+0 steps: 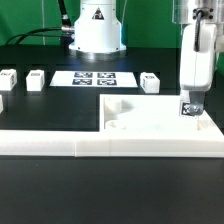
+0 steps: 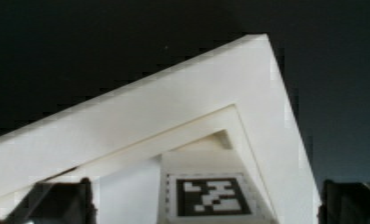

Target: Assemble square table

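Note:
The square table top [image 1: 150, 116] is a thick white slab lying at the exterior view's right, against the low white wall. A white tagged leg [image 1: 187, 108] stands upright on its near right corner. My gripper [image 1: 189, 104] hangs straight down around that leg. In the wrist view the leg [image 2: 210, 194] shows its tag between my two dark fingers [image 2: 61, 203], with a gap of bare table top [image 2: 182, 110] on each side, so the jaws stand open around it. Three more tagged legs [image 1: 36, 79], [image 1: 8, 78], [image 1: 150, 81] lie behind.
The marker board [image 1: 93, 77] lies flat in front of the robot base [image 1: 97, 30]. The long low white wall [image 1: 100, 145] runs along the front. Another white block [image 1: 1, 101] sits at the exterior view's left edge.

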`<state>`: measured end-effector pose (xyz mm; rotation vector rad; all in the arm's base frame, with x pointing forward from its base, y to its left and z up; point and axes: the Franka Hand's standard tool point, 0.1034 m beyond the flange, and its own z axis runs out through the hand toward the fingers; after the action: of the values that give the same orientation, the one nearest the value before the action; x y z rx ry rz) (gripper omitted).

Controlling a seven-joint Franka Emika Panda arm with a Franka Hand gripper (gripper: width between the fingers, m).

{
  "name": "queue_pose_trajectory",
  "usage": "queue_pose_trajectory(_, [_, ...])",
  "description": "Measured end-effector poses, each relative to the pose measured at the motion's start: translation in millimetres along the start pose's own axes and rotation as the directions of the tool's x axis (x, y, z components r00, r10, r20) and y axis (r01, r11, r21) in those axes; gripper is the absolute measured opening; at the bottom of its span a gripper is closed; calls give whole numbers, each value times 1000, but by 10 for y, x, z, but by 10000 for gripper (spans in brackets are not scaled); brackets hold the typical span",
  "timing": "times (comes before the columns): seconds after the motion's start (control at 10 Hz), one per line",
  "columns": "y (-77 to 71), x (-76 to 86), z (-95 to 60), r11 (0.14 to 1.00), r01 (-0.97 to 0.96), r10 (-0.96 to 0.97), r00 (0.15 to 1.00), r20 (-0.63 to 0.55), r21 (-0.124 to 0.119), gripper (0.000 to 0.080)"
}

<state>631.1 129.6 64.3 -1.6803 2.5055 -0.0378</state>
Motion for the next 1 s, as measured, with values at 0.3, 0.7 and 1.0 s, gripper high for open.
queue_pose_trajectory(0.3, [0, -1, -54, 998, 61, -61, 998, 8, 7, 647])
queue_pose_trajectory(0.7, [67, 81, -452, 954, 297, -299, 953, 46, 41, 649])
queue_pose_trajectory(1.0, [95, 83, -498, 929, 367, -369, 928, 46, 45, 649])
